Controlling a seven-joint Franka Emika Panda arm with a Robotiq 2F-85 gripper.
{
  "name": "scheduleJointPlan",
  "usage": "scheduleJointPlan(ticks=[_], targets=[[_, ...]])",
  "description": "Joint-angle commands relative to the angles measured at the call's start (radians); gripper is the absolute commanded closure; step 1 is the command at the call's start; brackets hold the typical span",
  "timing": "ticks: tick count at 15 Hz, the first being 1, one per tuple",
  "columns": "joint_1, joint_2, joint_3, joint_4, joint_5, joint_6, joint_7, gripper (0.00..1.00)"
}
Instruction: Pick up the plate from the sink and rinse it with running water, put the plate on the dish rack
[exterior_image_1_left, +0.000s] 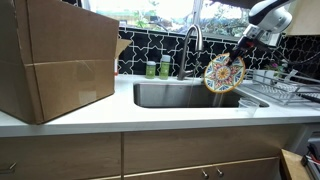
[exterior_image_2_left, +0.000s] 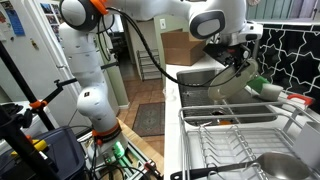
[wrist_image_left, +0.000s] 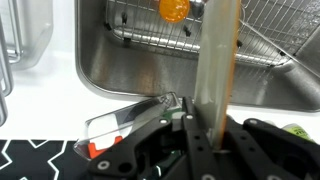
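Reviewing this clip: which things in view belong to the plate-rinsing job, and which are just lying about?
Job: plate, held by the shut gripper; sink; faucet; dish rack.
Lying about: cardboard box on the counter; green containers beside the faucet; orange round object in the wrist view.

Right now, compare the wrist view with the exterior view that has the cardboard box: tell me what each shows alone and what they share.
Only the wrist view: a wire grid on the sink floor and an orange round object in the basin. The plate appears edge-on.
Only the exterior view: the cardboard box, the faucet and the plate's painted face.
Both: the dish rack, a green bottle and the plate hanging over the sink, gripped by the shut end effector.
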Motion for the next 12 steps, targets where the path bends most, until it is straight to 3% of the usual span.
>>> scheduleJointPlan(ticks=[1, 4, 5, 7, 12], targets=[[0.003, 0.000, -0.004, 0.005, -0.002, -0.004, 0.001, 0.89], [0.003, 0.000, -0.004, 0.003, -0.003, -0.004, 0.001, 0.89], [0.003, 0.000, -0.004, 0.002, -0.004, -0.004, 0.001, 0.97], [0.001, -0.019, -0.006, 0.016, -0.005, -0.025, 0.010, 0.97], [-0.008, -0.026, -0.030, 0.100, -0.132, -0.124, 0.109, 0.97]])
